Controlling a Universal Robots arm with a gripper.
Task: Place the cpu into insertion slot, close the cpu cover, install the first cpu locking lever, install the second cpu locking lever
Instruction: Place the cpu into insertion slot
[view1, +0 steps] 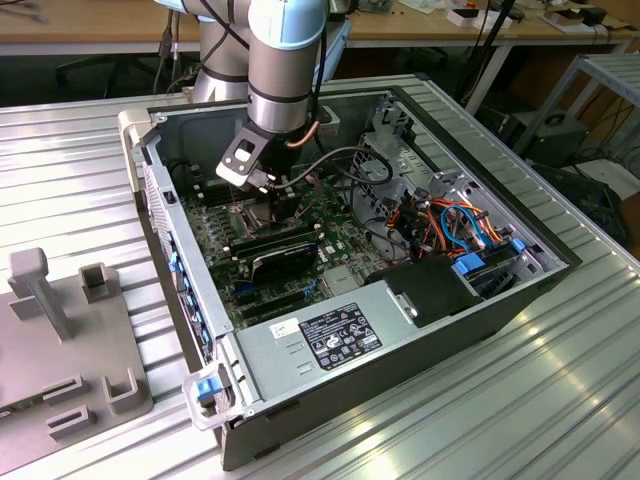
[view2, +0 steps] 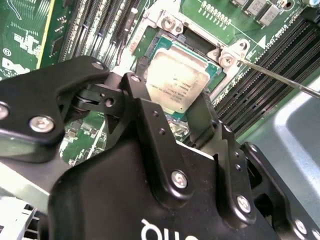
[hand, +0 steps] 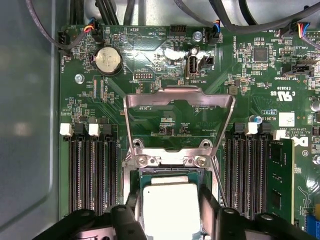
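1 of 4 steps: cpu placement in hand.
State of gripper (view2: 167, 91): clamped on cpu (view2: 180, 75) by opposite edges.
Location of cpu: at insertion slot (view2: 192, 41); seating not discernible.
State of cpu cover (hand: 179, 93): swung open.
Next move calls for: level, square seating.

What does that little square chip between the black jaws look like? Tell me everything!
The cpu is a small flat square: dull silver-tan metal top with faint print, thin green edge beneath. It sits over the insertion slot, whose cpu cover lies open, and the gripper's jaws clamp two opposite edges.
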